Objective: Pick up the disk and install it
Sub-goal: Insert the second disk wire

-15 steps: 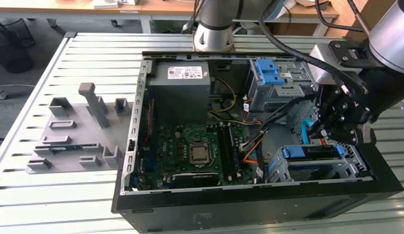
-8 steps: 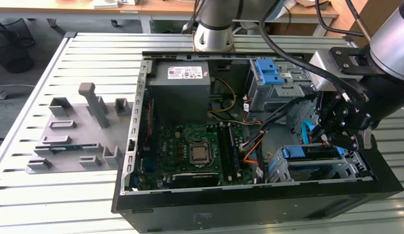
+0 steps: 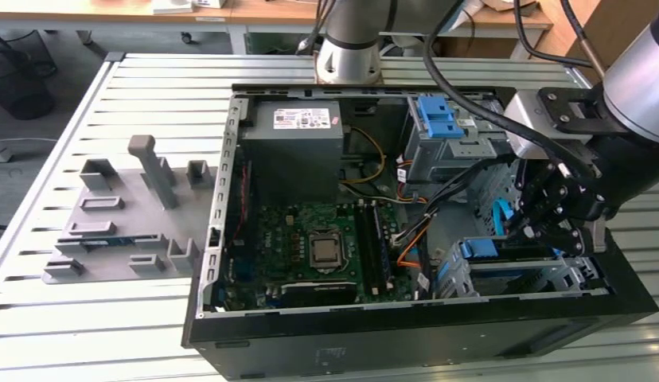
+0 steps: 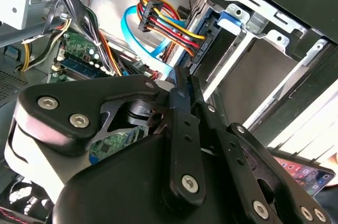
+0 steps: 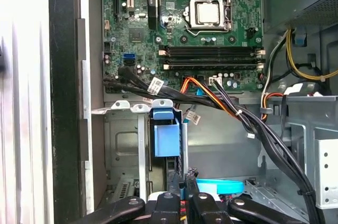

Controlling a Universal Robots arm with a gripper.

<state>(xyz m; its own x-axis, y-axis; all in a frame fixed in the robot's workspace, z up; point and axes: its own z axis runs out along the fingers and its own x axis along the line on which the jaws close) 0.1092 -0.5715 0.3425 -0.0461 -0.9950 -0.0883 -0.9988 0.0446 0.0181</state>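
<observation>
The disk (image 3: 497, 249) sits inside the drive cage at the case's corner on the exterior view's right, its blue carrier bracket facing up. In the first wrist view the blue bracket of the disk (image 5: 166, 135) stands between the cage's metal rails. The bracket's blue edge (image 4: 231, 15) also shows in the second wrist view, beside a plug with coloured wires (image 4: 158, 20). My gripper (image 3: 536, 229) hangs just above the cage. Its black fingers (image 4: 181, 94) lie close together, almost shut, most likely on something thin between them. My gripper (image 5: 183, 198) hovers next to a light-blue flat cable (image 5: 219, 186).
The open computer case (image 3: 308, 342) lies on a slatted table. It holds the motherboard (image 3: 319, 243), a grey power-supply box (image 3: 298, 131) and an upper cage with a blue latch (image 3: 441, 119). Black cable bundles (image 5: 253, 123) cross beside the cage. A grey fixture (image 3: 128, 215) stands on the exterior view's left.
</observation>
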